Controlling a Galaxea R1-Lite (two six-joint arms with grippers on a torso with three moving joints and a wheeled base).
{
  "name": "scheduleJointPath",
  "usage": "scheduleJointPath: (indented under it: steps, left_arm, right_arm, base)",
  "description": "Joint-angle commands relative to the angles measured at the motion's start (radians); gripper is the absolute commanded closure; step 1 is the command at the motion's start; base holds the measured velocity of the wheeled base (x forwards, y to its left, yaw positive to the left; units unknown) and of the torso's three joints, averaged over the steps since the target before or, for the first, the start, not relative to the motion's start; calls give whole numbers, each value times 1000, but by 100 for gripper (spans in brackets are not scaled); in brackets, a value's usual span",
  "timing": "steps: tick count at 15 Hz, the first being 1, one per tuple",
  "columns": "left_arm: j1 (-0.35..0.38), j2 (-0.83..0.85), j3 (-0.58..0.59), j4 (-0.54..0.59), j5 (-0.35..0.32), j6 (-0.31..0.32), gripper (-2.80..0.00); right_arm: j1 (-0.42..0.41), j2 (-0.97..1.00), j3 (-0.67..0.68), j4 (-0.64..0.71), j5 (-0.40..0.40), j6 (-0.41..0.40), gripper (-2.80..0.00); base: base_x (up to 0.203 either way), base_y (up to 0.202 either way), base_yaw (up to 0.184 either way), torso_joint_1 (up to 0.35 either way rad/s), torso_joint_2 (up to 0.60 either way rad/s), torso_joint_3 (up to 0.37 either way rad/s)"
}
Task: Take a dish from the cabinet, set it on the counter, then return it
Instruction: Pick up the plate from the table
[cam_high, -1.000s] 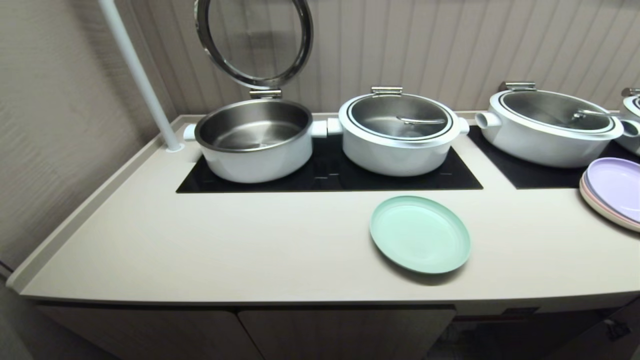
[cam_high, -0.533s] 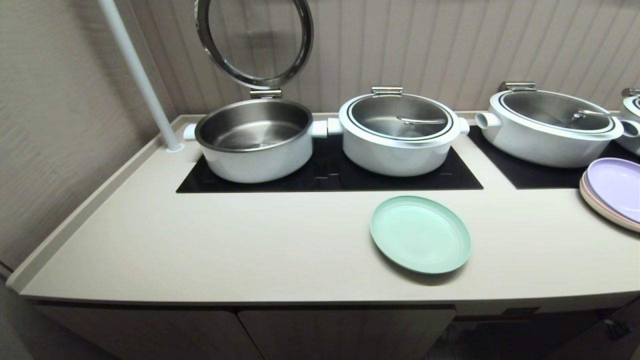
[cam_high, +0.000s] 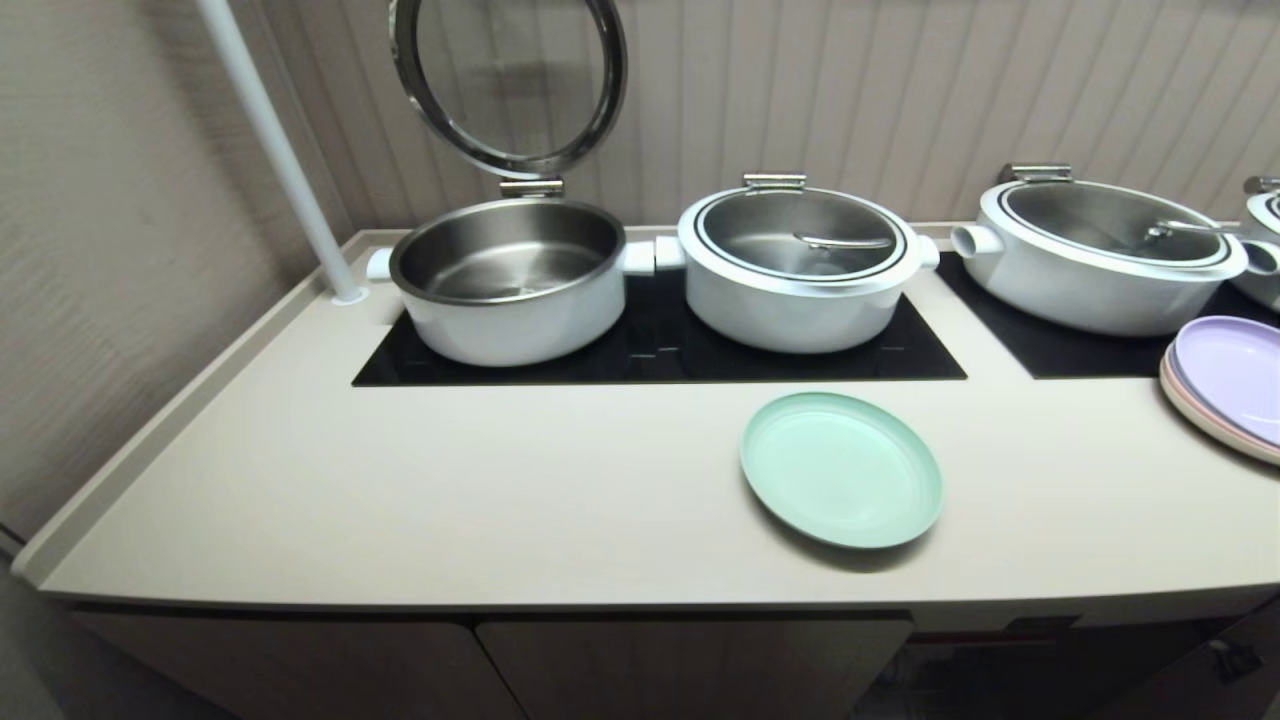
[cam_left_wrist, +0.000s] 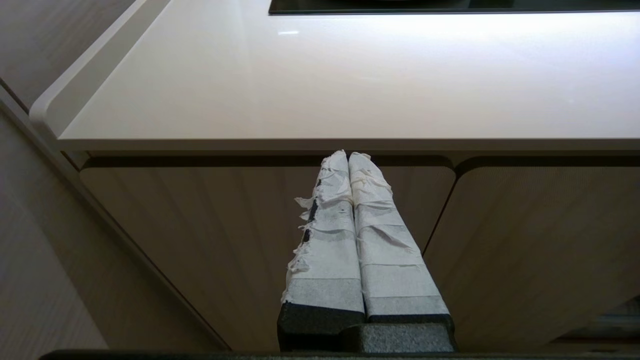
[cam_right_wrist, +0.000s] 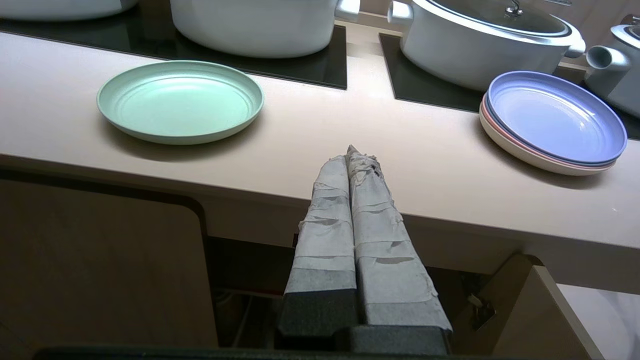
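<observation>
The dish (cam_high: 841, 468) is a pale mint-green plate lying flat on the cream counter (cam_high: 500, 480), in front of the black cooktop. The right wrist view shows the dish (cam_right_wrist: 180, 100) with nothing touching it. My right gripper (cam_right_wrist: 351, 152) is shut and empty, level with the counter's front edge (cam_right_wrist: 450, 200), apart from the dish. Beneath it the cabinet (cam_right_wrist: 250, 270) stands open and dark, its door (cam_right_wrist: 540, 310) swung out. My left gripper (cam_left_wrist: 348, 155) is shut and empty, under the counter's edge (cam_left_wrist: 350, 145), facing closed ribbed doors. Neither gripper shows in the head view.
White pots (cam_high: 800, 265) stand on black cooktop panels (cam_high: 930, 355); the left pot (cam_high: 510, 280) has its lid raised. A stack of plates with a lilac one on top (cam_high: 1230, 385) sits at the right. A white pole (cam_high: 275, 150) rises at the back left.
</observation>
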Motion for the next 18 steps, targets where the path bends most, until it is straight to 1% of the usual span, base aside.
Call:
scheduleJointPath:
  steps: [1,5,11,18]
  left_arm:
    - [0,0,0,0,1,-1,0]
    - [0,0,0,0,1,-1,0]
    - [0,0,0,0,1,-1,0]
    - [0,0,0,0,1,-1,0]
  right_arm:
    - [0,56,-32,-1,1,-1,0]
    - [2,163,-98,-4,0,-1,0]
    - [2,381,-230,-9,0,-1,0]
    - [9,759,-402,-11,8,2,0]
  base:
    - [0,0,0,0,0,0]
    - [0,0,0,0,0,0]
    - [0,0,0,0,0,0]
    - [0,0,0,0,0,0]
